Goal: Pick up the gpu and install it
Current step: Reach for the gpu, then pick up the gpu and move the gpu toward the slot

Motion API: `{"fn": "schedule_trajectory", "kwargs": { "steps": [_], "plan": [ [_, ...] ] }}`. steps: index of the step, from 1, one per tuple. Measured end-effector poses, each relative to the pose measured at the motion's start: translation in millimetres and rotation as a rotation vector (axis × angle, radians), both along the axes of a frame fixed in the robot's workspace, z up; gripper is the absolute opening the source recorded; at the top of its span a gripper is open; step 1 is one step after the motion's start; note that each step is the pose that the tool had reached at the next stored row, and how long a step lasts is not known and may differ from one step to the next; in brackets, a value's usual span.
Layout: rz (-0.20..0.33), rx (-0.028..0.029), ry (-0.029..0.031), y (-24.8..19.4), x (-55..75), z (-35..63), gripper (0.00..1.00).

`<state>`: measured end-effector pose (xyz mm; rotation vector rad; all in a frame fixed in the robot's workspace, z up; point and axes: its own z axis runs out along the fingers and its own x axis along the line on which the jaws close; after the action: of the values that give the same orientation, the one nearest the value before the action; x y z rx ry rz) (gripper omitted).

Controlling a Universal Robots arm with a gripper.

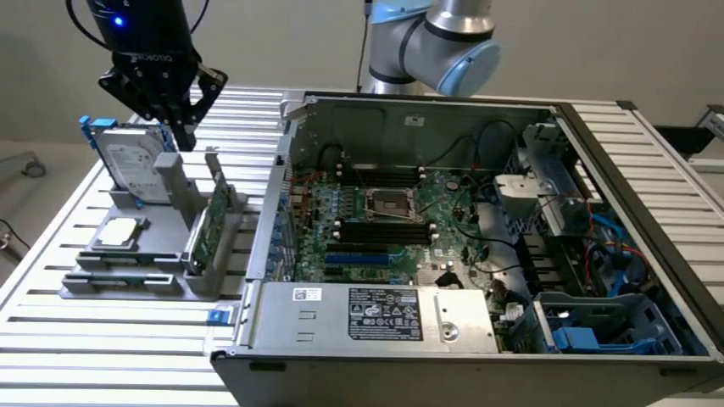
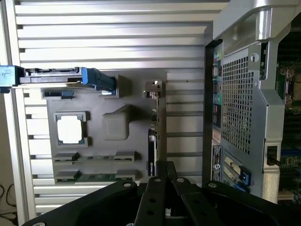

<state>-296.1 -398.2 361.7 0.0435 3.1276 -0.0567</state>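
Note:
The gpu (image 1: 209, 222) stands on edge in a grey holder (image 1: 136, 287), green board face showing, silver bracket at its far end. In the wrist view the gpu (image 2: 158, 123) is seen edge-on, a thin strip with its bracket on top. My gripper (image 1: 181, 134) hangs above the holder's far end, higher than the gpu and toward the exterior view's left of it, beside the hard drive. Its black fingers (image 2: 160, 181) are shut together with nothing between them, lined up over one end of the card.
A silver hard drive in a blue frame (image 1: 130, 165) stands in the same holder, with a square processor chip (image 2: 70, 129) and two thin green memory strips (image 2: 94, 177). The open computer case (image 1: 633, 254) with its motherboard (image 1: 379, 222) lies at the exterior view's right on a slatted metal table (image 1: 102, 348).

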Motion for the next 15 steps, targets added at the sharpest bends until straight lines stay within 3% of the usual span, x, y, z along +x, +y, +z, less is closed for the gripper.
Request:
{"fn": "schedule_trajectory", "kwargs": {
  "steps": [11, 12, 15],
  "plan": [
    [0.0, -0.0001, 0.0001, 0.0, 0.0, 0.0, 0.11],
    [0.0, 0.0, 0.0, 0.0, 0.0, 0.0, 0.17],
    [0.0, 0.0, 0.0, 0.0, 0.0, 0.0, 0.24]
  ]
}}
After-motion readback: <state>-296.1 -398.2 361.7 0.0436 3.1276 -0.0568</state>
